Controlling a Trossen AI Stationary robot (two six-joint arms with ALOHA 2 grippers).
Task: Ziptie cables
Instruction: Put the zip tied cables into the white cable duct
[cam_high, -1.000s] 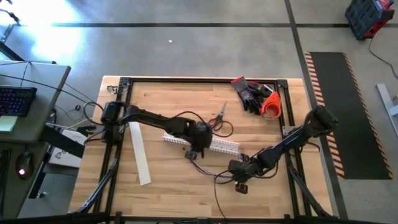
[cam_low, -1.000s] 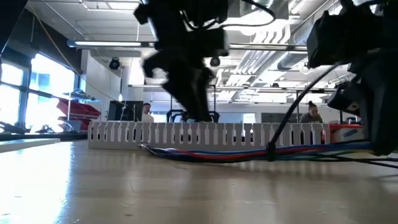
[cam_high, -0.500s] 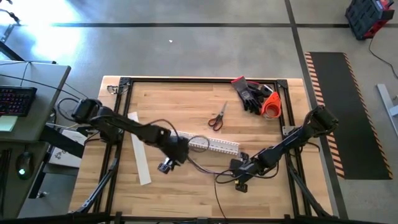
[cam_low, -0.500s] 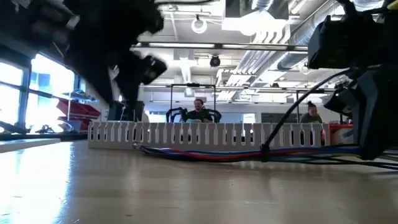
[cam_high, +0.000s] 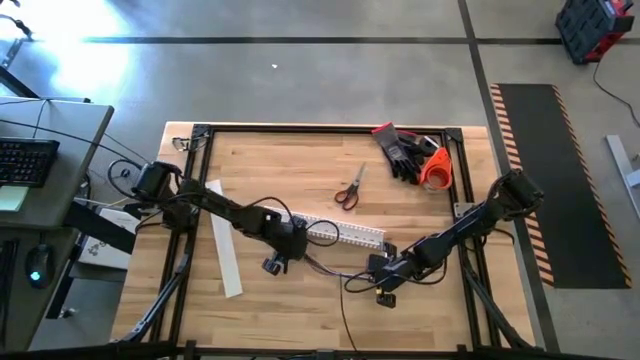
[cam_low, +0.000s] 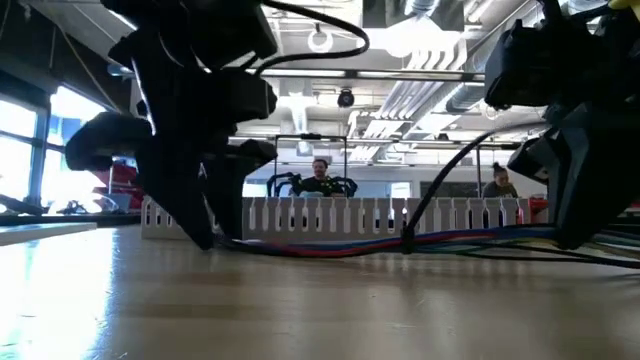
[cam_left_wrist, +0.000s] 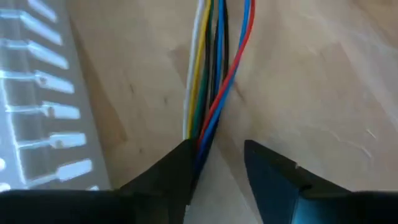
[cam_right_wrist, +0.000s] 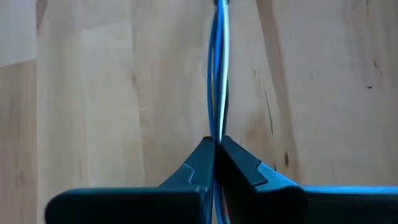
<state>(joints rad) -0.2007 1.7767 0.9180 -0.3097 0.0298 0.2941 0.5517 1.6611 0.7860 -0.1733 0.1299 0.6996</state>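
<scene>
Cables (cam_left_wrist: 211, 81) run between the parted fingers of the left hand (cam_left_wrist: 217, 163), ungripped; right hand (cam_right_wrist: 217, 149), farther right on the table (cam_high: 290, 160), pinches them shut

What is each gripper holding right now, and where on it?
Right gripper pinches the cables near one end. Left gripper straddles them, open, holding nothing.

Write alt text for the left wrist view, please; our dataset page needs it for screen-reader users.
The left gripper has its two dark fingers spread around a bundle of thin coloured cables lying on the wooden table. A white comb-slotted duct runs alongside the cables.
</scene>
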